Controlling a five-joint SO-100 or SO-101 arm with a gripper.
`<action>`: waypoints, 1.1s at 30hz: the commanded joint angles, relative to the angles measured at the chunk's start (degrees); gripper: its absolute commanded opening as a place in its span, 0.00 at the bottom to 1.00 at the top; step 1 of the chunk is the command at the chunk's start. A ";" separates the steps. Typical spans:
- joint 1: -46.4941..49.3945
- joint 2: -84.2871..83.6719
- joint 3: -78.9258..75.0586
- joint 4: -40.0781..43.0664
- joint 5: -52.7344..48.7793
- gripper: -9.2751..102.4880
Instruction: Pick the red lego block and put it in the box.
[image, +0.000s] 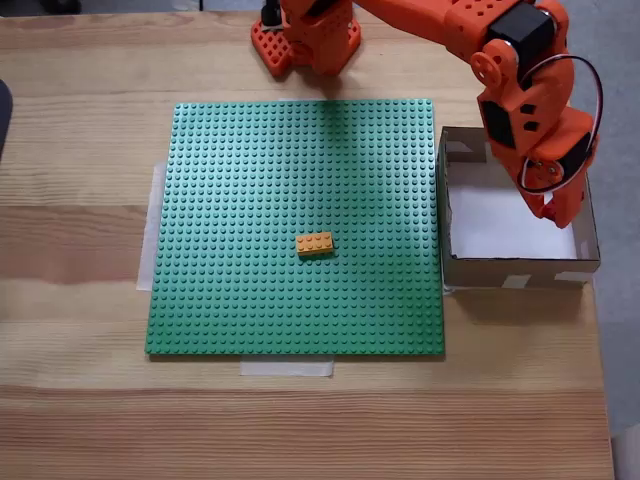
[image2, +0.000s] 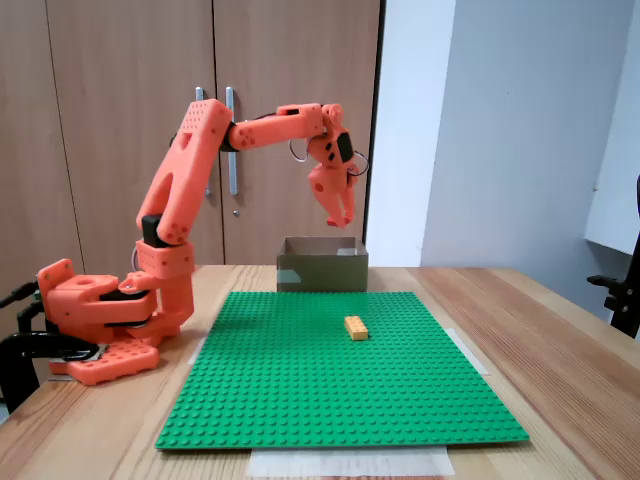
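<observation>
The brown cardboard box (image: 515, 270) with a white floor stands to the right of the green baseplate in a fixed view; from the front it stands at the back (image2: 320, 265). My orange gripper (image: 553, 207) hangs above the box's right part, fingers pointing down (image2: 341, 216). The jaws are nearly shut, most likely on something small.
An orange-yellow brick (image: 314, 243) (image2: 355, 327) lies near the middle of the green studded baseplate (image: 250, 180) (image2: 300, 390). The plate is taped to a wooden table. The arm's base (image: 305, 40) (image2: 100, 320) stands beside the plate.
</observation>
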 joint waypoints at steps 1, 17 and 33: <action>-0.26 0.44 -2.64 -0.09 0.53 0.10; 2.81 1.05 -2.37 -0.70 2.11 0.28; 4.92 9.76 6.42 -5.01 1.67 0.33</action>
